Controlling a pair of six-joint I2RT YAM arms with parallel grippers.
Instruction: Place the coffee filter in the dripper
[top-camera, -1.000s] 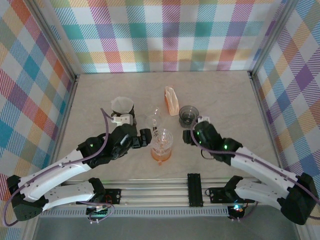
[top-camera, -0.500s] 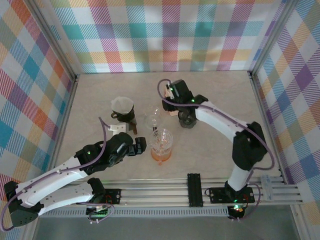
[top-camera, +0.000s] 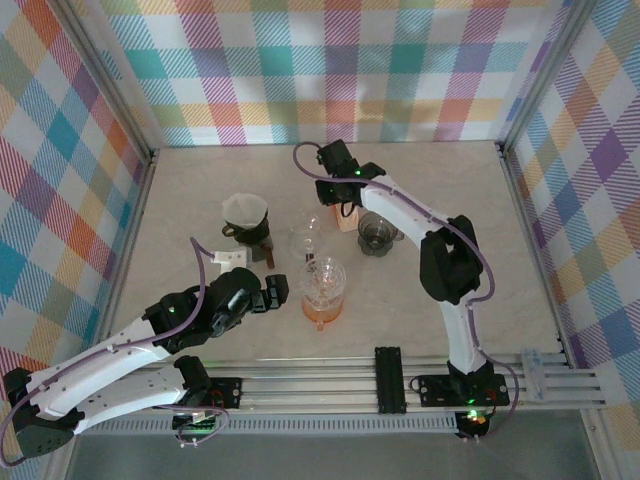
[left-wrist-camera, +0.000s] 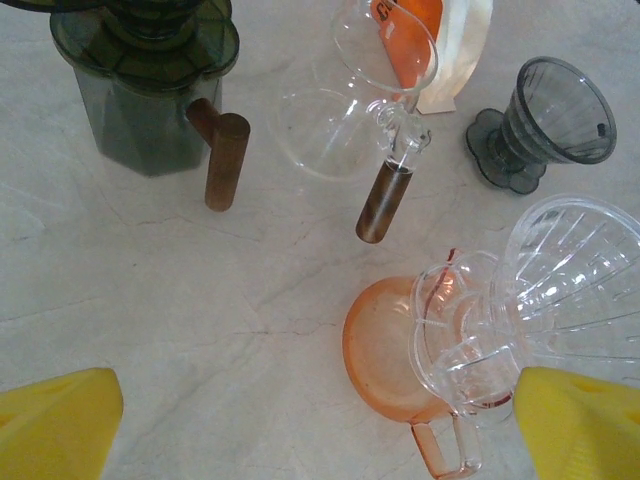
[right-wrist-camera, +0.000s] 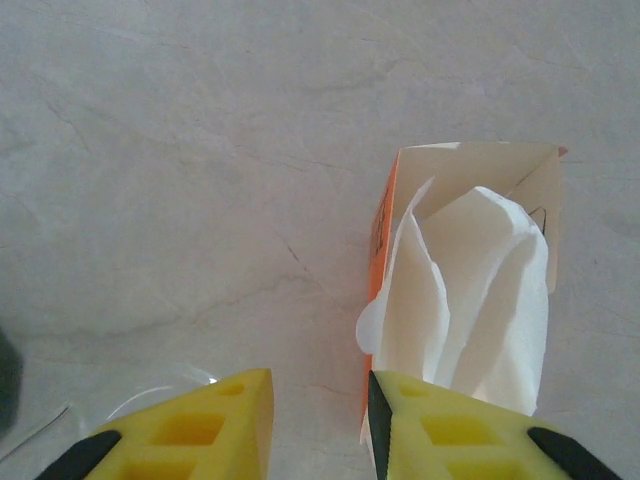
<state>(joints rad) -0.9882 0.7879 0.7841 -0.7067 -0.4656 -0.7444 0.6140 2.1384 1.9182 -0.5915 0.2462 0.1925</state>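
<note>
An orange-sided filter box (right-wrist-camera: 382, 235) stands open, with white coffee filters (right-wrist-camera: 480, 290) sticking out of it. My right gripper (right-wrist-camera: 320, 425) hangs just over it, open with a narrow gap: one finger is over the filters and the other is outside the orange wall. From above, the right gripper (top-camera: 345, 205) covers most of the box (top-camera: 348, 216). A clear dripper (left-wrist-camera: 565, 290) sits on an orange mug (left-wrist-camera: 400, 350). A grey dripper (left-wrist-camera: 550, 120) stands apart. My left gripper (left-wrist-camera: 320, 440) is wide open beside the mug (top-camera: 322, 308).
A dark vessel with a wooden handle (left-wrist-camera: 150, 90) carries a white filter (top-camera: 245, 210) at the left. A glass server (left-wrist-camera: 345, 110) with a wooden handle stands between it and the filter box. The grey dripper (top-camera: 378, 232) is close by the right forearm.
The right arm has swung from the front of the table to the back, over the filter box, and its jaws have narrowed. The left gripper has drawn back slightly, still open.
</note>
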